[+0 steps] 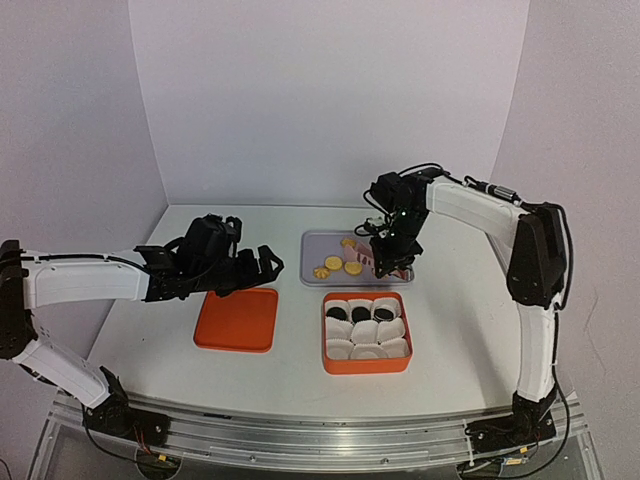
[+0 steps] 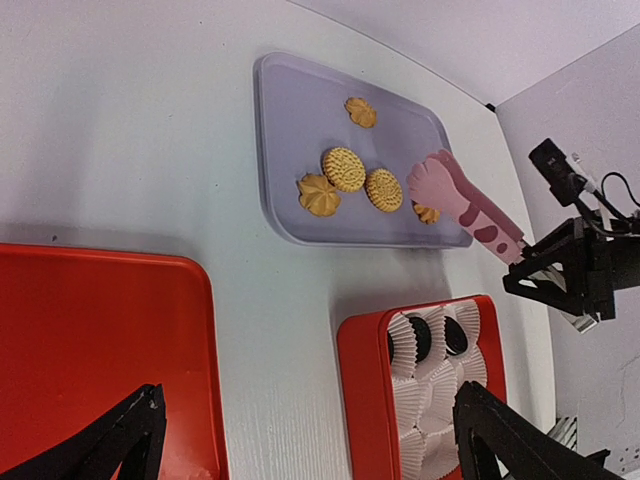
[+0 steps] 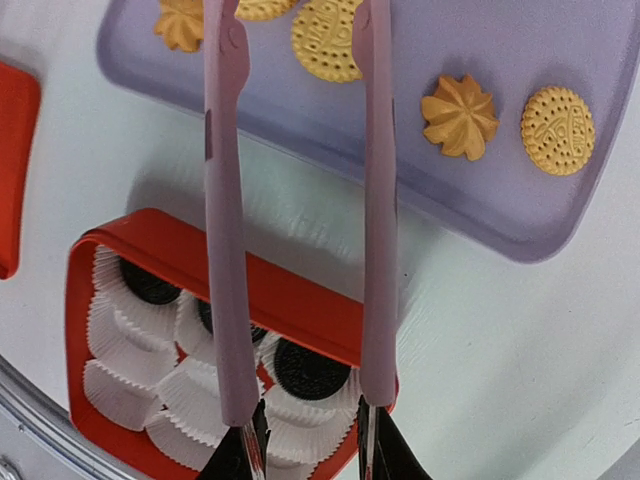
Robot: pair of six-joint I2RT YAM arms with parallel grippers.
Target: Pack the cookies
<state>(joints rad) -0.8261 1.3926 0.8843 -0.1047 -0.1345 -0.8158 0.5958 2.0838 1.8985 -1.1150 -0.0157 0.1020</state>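
Several golden cookies (image 2: 343, 169) lie on the lavender tray (image 1: 310, 240), round discs and ridged flowers (image 3: 459, 115). Three black cookies (image 3: 310, 368) sit in white paper cups along the far row of the red box (image 1: 330, 362). My right gripper (image 3: 305, 455) is shut on the handles of pink tongs (image 2: 465, 200). The tongs' arms stand apart, and their head hangs over the tray's middle, beside a flower cookie (image 2: 427, 212). In the right wrist view the tong tips are cut off. My left gripper (image 2: 308, 400) is open and holds nothing, hovering over the orange lid.
A flat orange lid (image 1: 237, 320) lies left of the red box (image 2: 360, 370). The other paper cups (image 1: 366, 348) in the box hold nothing. White walls close in the back and both sides of the table.
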